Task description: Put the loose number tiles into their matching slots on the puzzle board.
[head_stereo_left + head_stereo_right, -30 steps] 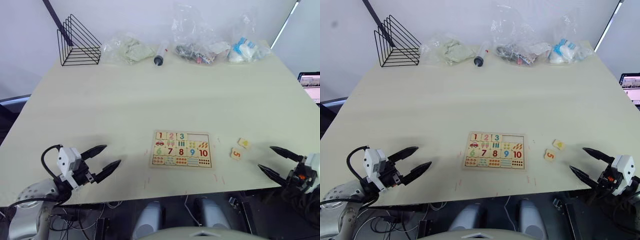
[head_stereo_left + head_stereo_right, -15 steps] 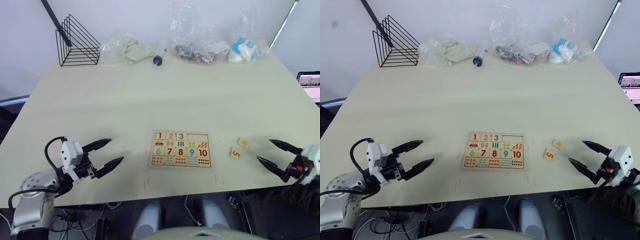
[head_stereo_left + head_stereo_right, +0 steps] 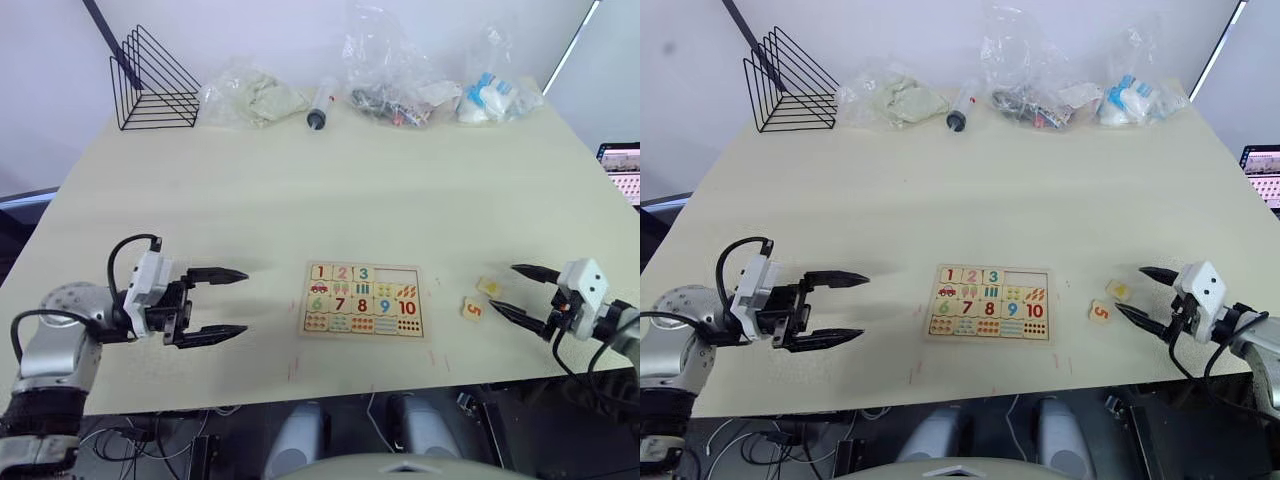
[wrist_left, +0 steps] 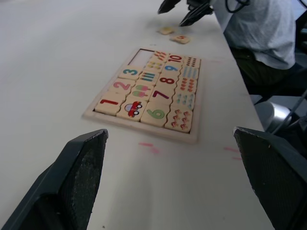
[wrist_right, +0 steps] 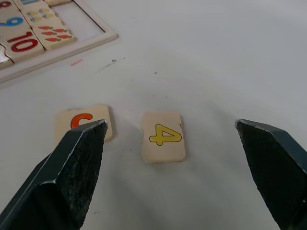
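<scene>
Pale table (image 3: 300,180) is carrying the puzzle board (image 3: 364,299) near its front edge, tiles 1–3 seated. Tiles 4 (image 5: 163,136) and 5 (image 5: 82,122) are lying beside it, before the spread right gripper (image 3: 512,289). Left gripper (image 3: 228,302) is hovering spread, well apart.

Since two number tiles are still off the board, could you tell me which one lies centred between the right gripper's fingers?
The yellow 4 tile; the orange 5 tile sits beside it, partly behind one finger of the right gripper.
</scene>
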